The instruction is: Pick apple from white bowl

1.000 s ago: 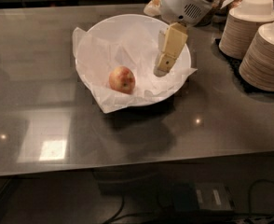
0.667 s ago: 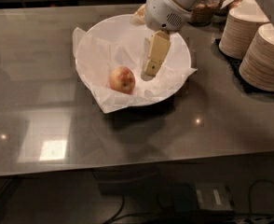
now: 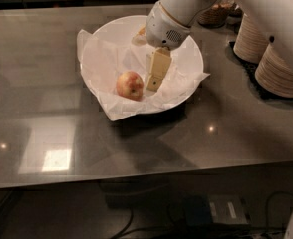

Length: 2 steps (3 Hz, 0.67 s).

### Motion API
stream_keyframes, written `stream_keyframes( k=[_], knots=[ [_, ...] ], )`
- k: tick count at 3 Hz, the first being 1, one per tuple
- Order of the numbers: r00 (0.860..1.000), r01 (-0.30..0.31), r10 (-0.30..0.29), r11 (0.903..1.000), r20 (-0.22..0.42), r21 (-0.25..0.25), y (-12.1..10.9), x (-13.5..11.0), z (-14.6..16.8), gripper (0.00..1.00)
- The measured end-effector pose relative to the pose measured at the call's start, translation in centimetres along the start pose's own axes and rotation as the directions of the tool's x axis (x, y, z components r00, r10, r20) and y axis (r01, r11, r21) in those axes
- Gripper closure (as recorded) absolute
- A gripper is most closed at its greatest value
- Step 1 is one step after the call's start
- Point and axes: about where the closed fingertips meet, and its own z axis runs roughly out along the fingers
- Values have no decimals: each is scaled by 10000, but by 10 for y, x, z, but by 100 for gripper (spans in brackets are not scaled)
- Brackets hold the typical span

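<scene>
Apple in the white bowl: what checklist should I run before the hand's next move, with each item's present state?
1. Apple in view, lying free on the paper liner: ok.
2. Hand within the white bowl rim, beside the apple: ok.
3. Hand around the apple: not ok, not yet.
4. Hand touching the apple: cannot tell.
5. Paper bowl stacks apart from the white bowl: ok.

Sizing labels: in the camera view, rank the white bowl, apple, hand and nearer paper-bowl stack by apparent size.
1. white bowl
2. paper-bowl stack, partly hidden behind the arm
3. hand and apple look alike; the hand sits inside the bowl, just right of the apple.
</scene>
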Motion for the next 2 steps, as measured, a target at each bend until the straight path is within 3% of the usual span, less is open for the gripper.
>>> stream_keyframes(
  k=[2],
  knots=[
    [9999,21,-24,9998,-126,-211,-7,4,18,18]
  ],
)
